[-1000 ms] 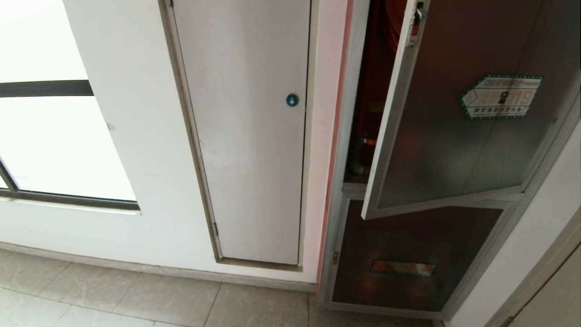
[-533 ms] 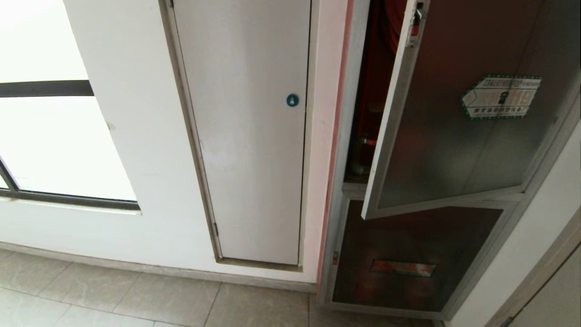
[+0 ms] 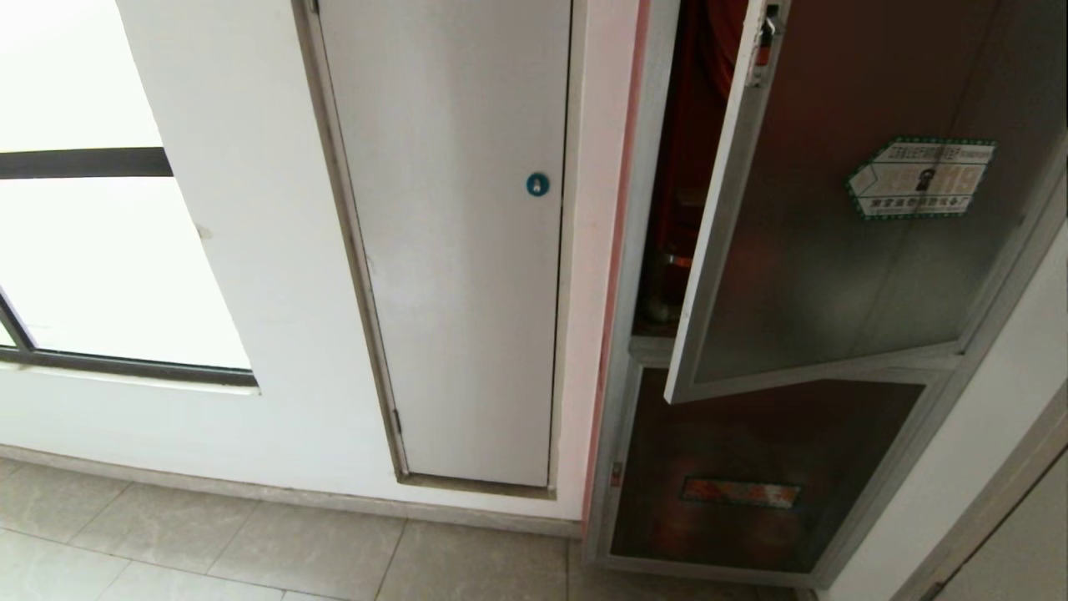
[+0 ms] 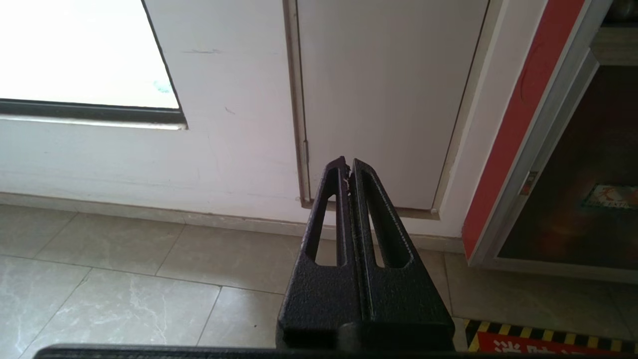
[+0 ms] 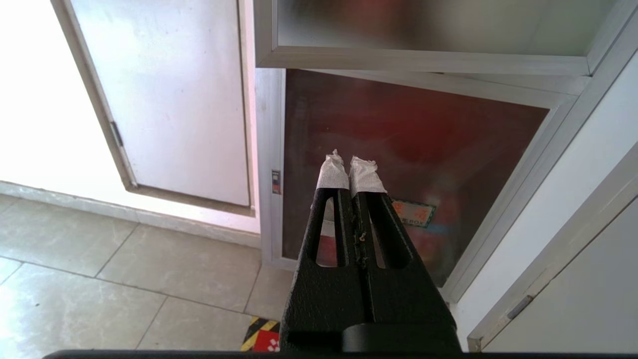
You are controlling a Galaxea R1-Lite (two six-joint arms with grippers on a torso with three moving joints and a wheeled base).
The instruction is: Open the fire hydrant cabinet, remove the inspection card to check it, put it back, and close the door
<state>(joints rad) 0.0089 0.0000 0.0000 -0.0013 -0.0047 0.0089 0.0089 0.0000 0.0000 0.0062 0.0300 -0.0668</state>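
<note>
- Door (image 3: 834, 234) of the fire hydrant cabinet (image 3: 634, 250) stands ajar, free edge swung out toward me, latch (image 3: 761, 42) at 12 o'clock on that edge. Red interior visible through the gap at about 1 o'clock in head view.
- Inspection card: can't see it in any view. I'd guess it's inside, hidden behind the door.
- Left gripper (image 4: 348, 167): fingers pressed together, empty, held low and aimed at the white door (image 3: 459, 250) and floor (image 3: 209, 542). Parked.
- Right gripper (image 5: 351, 164): taped tips closed on nothing, pointing at the lower dark panel (image 3: 751, 476), just under the door's bottom rail.
- Neither arm shows in head view.
- Step, my read: either the opening is only partly done, or the door is waiting for its final push shut. Can't tell which from here.
- Next move if opening: raise right arm to the free edge, hook it, swing wider, then look for the card. If closing: push the glass face flat until the latch seats.
</note>
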